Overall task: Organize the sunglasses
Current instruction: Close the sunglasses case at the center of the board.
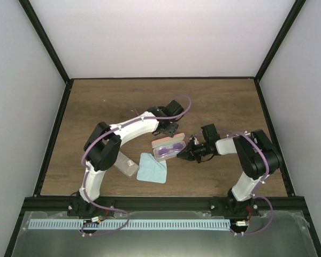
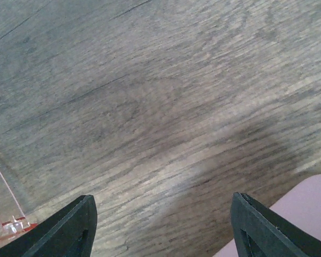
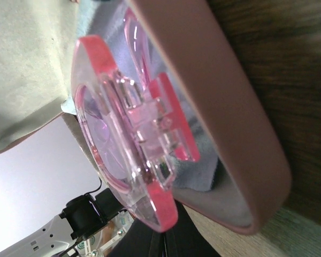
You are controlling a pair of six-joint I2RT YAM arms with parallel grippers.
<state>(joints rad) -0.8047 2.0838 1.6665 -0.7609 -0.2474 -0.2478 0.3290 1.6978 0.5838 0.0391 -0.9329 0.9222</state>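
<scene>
The purple-pink sunglasses (image 3: 123,139) lie folded in the open pink case (image 3: 230,123) at mid-desk. The right gripper (image 3: 163,243) is closed, holding nothing, its tips at the case's right end against the frame. The left gripper (image 2: 161,198) hovers wide open and empty just beyond the case, above the desk (image 2: 166,96). A corner of the orange sunglasses (image 2: 5,219) lies beside one of its fingers.

Wooden table (image 1: 96,107), pink case (image 1: 160,143), blue cloth (image 1: 152,168), grey case (image 1: 127,164)
</scene>
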